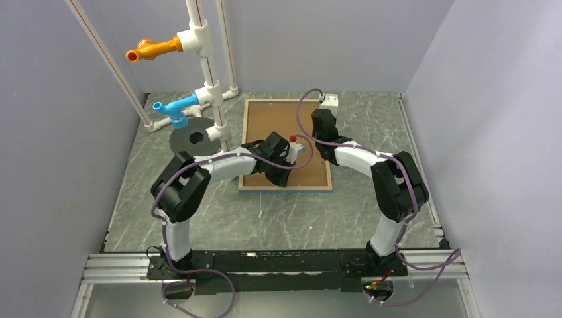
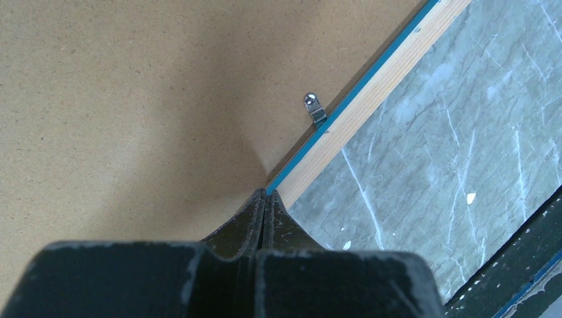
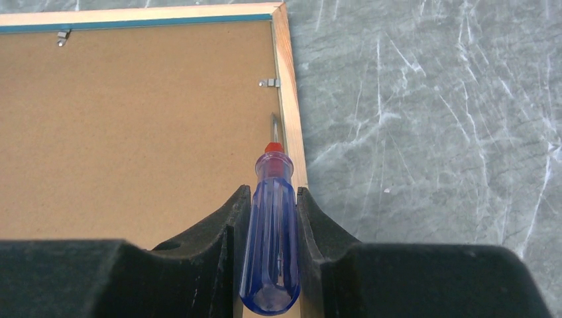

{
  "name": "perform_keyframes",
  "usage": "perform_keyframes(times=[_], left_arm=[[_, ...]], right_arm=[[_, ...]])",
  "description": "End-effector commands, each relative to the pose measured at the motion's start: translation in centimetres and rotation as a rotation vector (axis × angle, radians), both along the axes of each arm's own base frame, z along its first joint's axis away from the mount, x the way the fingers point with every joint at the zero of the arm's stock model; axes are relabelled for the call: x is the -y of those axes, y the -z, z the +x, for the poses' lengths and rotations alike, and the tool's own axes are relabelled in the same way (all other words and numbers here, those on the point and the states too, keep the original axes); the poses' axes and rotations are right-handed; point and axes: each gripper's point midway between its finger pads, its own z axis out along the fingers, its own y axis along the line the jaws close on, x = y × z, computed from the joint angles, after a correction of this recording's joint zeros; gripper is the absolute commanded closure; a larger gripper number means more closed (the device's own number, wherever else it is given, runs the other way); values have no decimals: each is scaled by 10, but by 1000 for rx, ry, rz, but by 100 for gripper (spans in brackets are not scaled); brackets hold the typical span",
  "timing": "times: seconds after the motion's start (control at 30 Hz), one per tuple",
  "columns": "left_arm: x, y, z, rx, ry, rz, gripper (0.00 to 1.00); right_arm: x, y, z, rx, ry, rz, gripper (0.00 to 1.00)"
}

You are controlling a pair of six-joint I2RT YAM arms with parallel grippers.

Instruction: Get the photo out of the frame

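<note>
The frame (image 1: 285, 187) lies face down on the marble table, its brown backing board (image 1: 275, 119) up. The photo is hidden beneath the board. My left gripper (image 2: 266, 193) is shut with nothing in it, its tips resting where the board (image 2: 132, 99) meets the turquoise-and-wood rim (image 2: 371, 86), just below a metal clip (image 2: 314, 108). My right gripper (image 3: 273, 192) is shut on a blue-handled screwdriver (image 3: 272, 232). Its blade points along the frame's right rim (image 3: 288, 99) and ends a little short of a clip (image 3: 268, 83). My left gripper is over the frame's near half, my right one over the far half.
A white pipe stand (image 1: 211, 86) with an orange fitting (image 1: 151, 50) and a blue fitting (image 1: 173, 109) rises left of the frame, with a black disc (image 1: 192, 138) at its foot. The small white block (image 1: 329, 101) at the frame's far right corner is part of my right gripper. Another clip (image 3: 63, 36) holds the far rim.
</note>
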Motion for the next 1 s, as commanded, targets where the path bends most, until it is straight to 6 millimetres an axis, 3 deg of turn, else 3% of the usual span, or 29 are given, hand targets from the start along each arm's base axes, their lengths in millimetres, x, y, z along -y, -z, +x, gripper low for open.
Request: perform_keyframes(times=[0.0, 0.67, 0.97], left_arm=[[9, -5, -7, -55, 14, -35, 100], [8, 0, -7, -72, 9, -38, 100], [7, 3, -7, -78, 8, -29, 100]], right_arm=[[2, -23, 23, 89, 37, -3, 100], [12, 1, 52, 75, 17, 146, 100], [4, 4, 66, 99, -59, 149, 100]])
